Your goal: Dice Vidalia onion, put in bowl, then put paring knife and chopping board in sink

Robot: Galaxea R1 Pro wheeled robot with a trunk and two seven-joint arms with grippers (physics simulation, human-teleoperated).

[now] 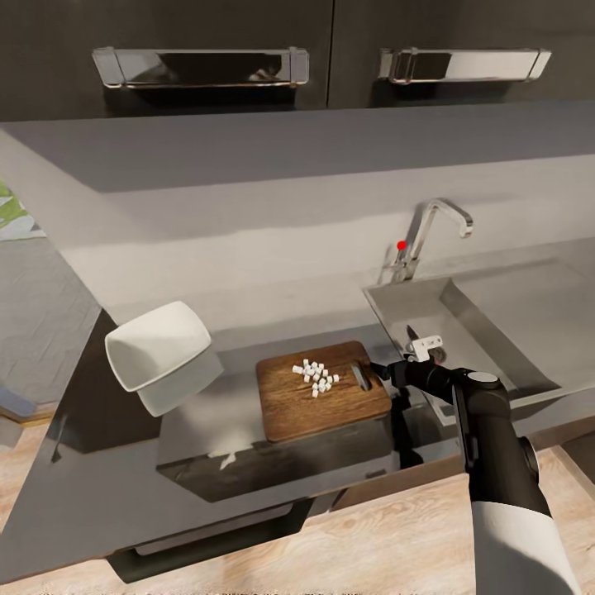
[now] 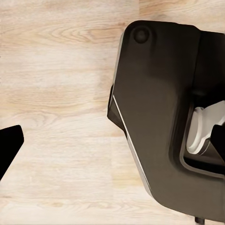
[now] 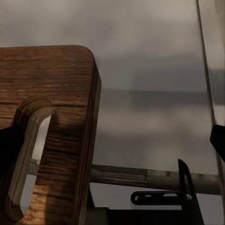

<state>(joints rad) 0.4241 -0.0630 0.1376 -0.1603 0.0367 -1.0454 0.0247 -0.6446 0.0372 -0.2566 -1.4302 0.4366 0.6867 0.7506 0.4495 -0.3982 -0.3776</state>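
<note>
Grey countertop [image 1: 248, 273] runs under dark cabinets with chrome handles [image 1: 201, 67], and the steel sink [image 1: 496, 322] is set into it at my right, its curved tap [image 1: 435, 227] with the red knob [image 1: 402, 245] standing behind. Between them lies the chopping board [image 1: 322, 390], brown and grainy, with a small heap of white diced onion [image 1: 316, 378] on it — its slot hole [image 1: 361, 376] toward the sink. My right gripper [image 1: 382, 372] sits at that slotted end; in my right wrist view one dark fingertip [image 3: 10, 140] lies against the slot, the other [image 3: 218, 137] well apart, so the jaws stand wide and clasp nothing. A white square bowl [image 1: 159, 345] rests tilted to the left of the board. My left gripper's state I cannot tell — a dark fingertip [image 2: 10, 140] over pale wood floor [image 2: 61, 70].
</note>
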